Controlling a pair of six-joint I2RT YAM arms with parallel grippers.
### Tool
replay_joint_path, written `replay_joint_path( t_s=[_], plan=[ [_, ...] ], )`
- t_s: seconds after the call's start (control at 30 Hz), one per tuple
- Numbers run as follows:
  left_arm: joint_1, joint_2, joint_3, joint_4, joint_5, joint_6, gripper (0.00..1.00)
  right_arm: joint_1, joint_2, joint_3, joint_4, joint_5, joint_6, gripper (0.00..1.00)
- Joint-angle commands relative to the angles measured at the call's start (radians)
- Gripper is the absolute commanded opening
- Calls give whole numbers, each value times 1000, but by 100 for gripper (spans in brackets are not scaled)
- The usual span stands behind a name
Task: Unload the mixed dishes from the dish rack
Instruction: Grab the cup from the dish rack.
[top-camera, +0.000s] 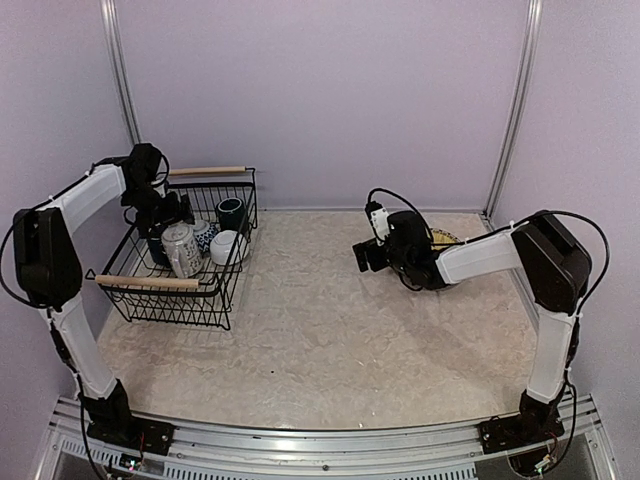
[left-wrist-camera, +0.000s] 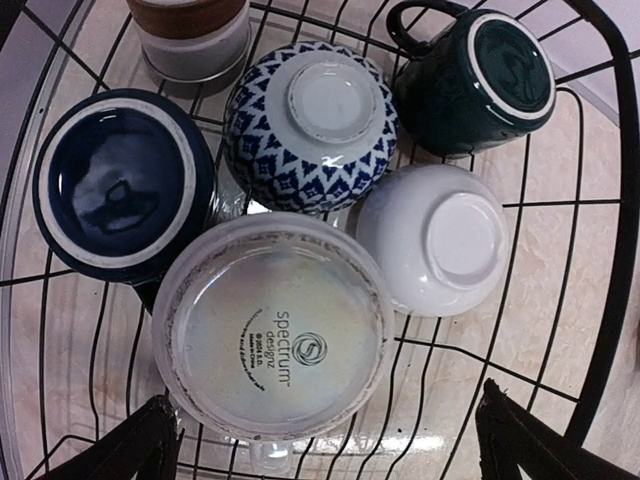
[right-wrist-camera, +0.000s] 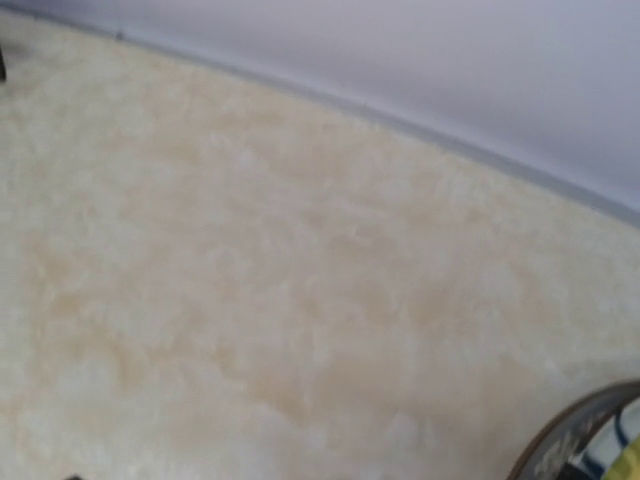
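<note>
Left wrist view: black wire dish rack (left-wrist-camera: 600, 200) beneath left gripper (left-wrist-camera: 335, 445), fingers spread wide. Under it, bases up: big white mug (left-wrist-camera: 272, 330), dark blue mug (left-wrist-camera: 120, 185), blue-patterned cup (left-wrist-camera: 310, 125), white bowl (left-wrist-camera: 435, 238). Right gripper (top-camera: 363, 256) over beige marbled tabletop (right-wrist-camera: 250, 300), fully open. Lilac walls (top-camera: 330, 90).

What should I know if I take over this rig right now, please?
Left gripper: open, above the white mug in the rack, holding nothing.
Right gripper: over the table; open.
Also in the rack: blue mug, patterned cup, green mug, white bowl, brown cup.
Done: a yellow plate lies on the table behind the right arm.
Left: all six rack pieces.
</note>
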Motion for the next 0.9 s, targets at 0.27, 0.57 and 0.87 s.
replay_joint_path(
  t_s=[0.27, 0.57, 0.87],
  plan=[
    [-19, 110, 20, -25, -157, 58, 99, 9, -27, -42, 37, 10, -11, 100],
    [-19, 184, 66, -22, -145, 53, 99, 11, -15, -31, 27, 3, -11, 100],
    [-22, 209, 82, -30, -143, 72, 88, 11, -17, -37, 28, -2, -9, 100]
  ],
)
